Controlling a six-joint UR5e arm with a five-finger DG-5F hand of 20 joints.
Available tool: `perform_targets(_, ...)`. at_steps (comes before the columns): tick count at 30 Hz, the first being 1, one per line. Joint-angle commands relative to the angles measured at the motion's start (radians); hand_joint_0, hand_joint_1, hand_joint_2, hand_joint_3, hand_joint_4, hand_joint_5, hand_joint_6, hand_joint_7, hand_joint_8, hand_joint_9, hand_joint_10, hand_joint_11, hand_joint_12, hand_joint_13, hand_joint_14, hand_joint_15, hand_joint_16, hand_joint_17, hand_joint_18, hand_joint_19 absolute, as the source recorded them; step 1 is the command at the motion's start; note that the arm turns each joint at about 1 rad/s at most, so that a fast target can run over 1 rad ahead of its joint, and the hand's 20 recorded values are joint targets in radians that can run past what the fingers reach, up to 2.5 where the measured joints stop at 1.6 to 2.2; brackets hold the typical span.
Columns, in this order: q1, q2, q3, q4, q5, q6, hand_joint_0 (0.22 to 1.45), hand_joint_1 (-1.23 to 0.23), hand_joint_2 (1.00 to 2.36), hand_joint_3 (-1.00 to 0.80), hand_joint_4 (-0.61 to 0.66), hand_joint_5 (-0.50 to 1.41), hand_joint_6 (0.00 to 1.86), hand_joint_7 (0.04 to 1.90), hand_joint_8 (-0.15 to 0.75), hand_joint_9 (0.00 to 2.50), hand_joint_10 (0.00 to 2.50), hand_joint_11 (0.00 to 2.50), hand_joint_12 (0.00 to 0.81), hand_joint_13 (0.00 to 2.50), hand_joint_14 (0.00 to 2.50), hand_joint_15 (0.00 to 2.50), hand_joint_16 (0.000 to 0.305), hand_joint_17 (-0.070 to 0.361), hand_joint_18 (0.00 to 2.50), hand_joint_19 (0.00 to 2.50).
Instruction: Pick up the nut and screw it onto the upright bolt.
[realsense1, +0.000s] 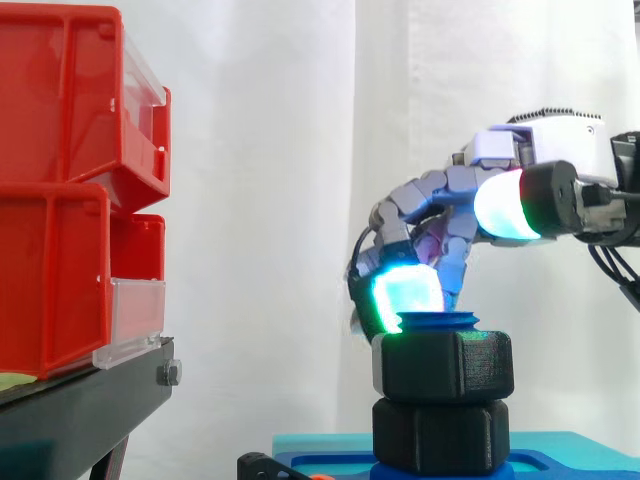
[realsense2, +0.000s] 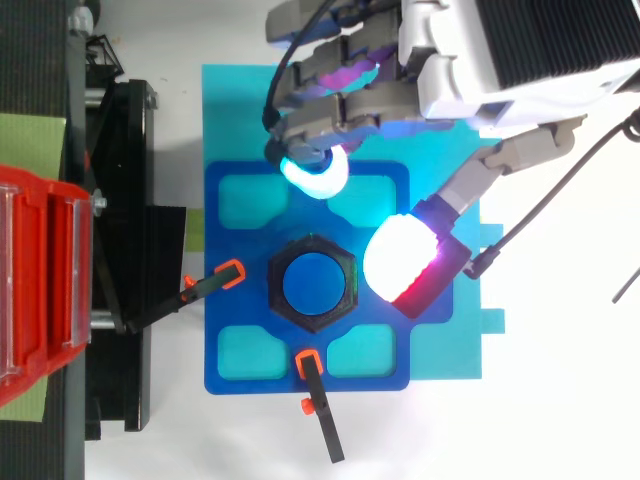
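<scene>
Checking side view first: hand (realsense1: 430, 200) sits above and right of the black hexagonal plastic nut (realsense1: 443, 365). Fingers are half-curled downward, thumb raised well apart from them, nothing held, so a wide, empty pose. Cyan-glowing fingertip pad (realsense1: 405, 290) hangs just over the nut's top-left corner, level with the tip of the blue threaded upright bolt (realsense1: 437, 321); can't tell contact from here. Thumb pad (realsense1: 508, 205) is well above the nut. The nut is already on the bolt, thread tip poking out of its top, with a second black hexagonal block (realsense1: 440, 435) directly under it. Bolt axis is vertical, so any turning goes about a line straight down from the fingertips.

Top view: nut (realsense2: 343, 264) lies down-left of the hand (realsense2: 350, 100), ringing the bolt's round blue end (realsense2: 312, 283). This settles what the side view leaves open: the cyan pad (realsense2: 318, 178) is clear of the nut, with bare blue fixture plate (realsense2: 225, 210) in the gap. Thumb pad (realsense2: 400, 258) looks just beside the nut's near flat, though the side view puts it higher. Orange-tipped black clamps (realsense2: 215, 287) sit beyond the nut from the hand.

My read: the hand must drop and shift toward the nut before the pads can straddle its flats.
</scene>
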Motion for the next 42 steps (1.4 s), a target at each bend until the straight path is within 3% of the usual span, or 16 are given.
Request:
perform_targets(1,-0.004,0.001,0.026,-0.024,-0.013,-0.008,0.48,-0.23,1.00,-0.50,0.24,-0.07,0.50,1.00,0.227,1.09,0.00,0.01,0.240,0.65,0.00,0.02,0.036,0.080,0.38,0.00)
perform_targets(6,0.002,0.001,0.026,-0.030,-0.009,-0.024,0.47,-0.20,1.00,-0.50,0.22,-0.13,0.50,0.75,0.216,0.83,0.00,0.00,0.262,0.49,0.00,0.00,0.042,0.094,0.24,0.00)
perform_targets(11,0.019,-0.001,0.026,-0.024,0.004,-0.028,0.47,-0.19,1.00,-0.50,0.21,-0.15,0.50,0.69,0.214,0.71,0.00,0.00,0.276,0.42,0.00,0.00,0.043,0.097,0.16,0.00)
perform_targets(14,0.039,-0.001,0.026,-0.003,0.024,-0.028,0.46,-0.19,1.00,-0.50,0.20,-0.16,0.50,0.67,0.210,0.68,0.00,0.00,0.277,0.40,0.00,0.00,0.044,0.098,0.14,0.00)
perform_targets(16,0.044,-0.001,0.026,0.003,0.028,-0.028,0.46,-0.19,1.00,-0.50,0.20,-0.16,0.50,0.67,0.211,0.66,0.00,0.00,0.278,0.39,0.00,0.00,0.044,0.099,0.13,0.00)
perform_targets(19,0.065,-0.001,0.026,0.034,0.040,-0.028,0.46,-0.18,1.00,-0.50,0.19,-0.16,0.50,0.67,0.211,0.65,0.00,0.00,0.281,0.38,0.00,0.00,0.044,0.100,0.12,0.00)
perform_targets(20,0.081,-0.001,0.026,0.040,0.050,-0.030,0.46,-0.18,1.00,-0.50,0.19,-0.16,0.50,0.67,0.210,0.65,0.00,0.00,0.282,0.38,0.00,0.00,0.044,0.100,0.12,0.00)
perform_targets(23,0.093,-0.001,0.020,0.040,0.062,-0.033,0.46,-0.18,1.00,-0.50,0.19,-0.16,0.50,0.67,0.210,0.64,0.00,0.00,0.283,0.37,0.00,0.00,0.045,0.100,0.10,0.00)
perform_targets(31,0.113,-0.001,-0.012,0.063,0.076,-0.030,0.46,-0.15,1.00,-0.50,0.20,-0.15,0.50,0.69,0.216,0.63,0.00,0.00,0.287,0.37,0.00,0.00,0.045,0.100,0.10,0.00)
perform_targets(37,0.114,-0.001,-0.012,0.074,0.076,-0.030,0.47,-0.13,1.00,-0.50,0.21,-0.14,0.50,0.73,0.221,0.64,0.00,0.00,0.288,0.38,0.00,0.00,0.044,0.100,0.09,0.00)
perform_targets(42,0.116,-0.001,-0.038,0.103,0.076,-0.031,0.47,-0.12,1.00,-0.50,0.22,-0.13,0.50,0.77,0.231,0.67,0.00,0.00,0.288,0.40,0.00,0.00,0.044,0.098,0.11,0.00)
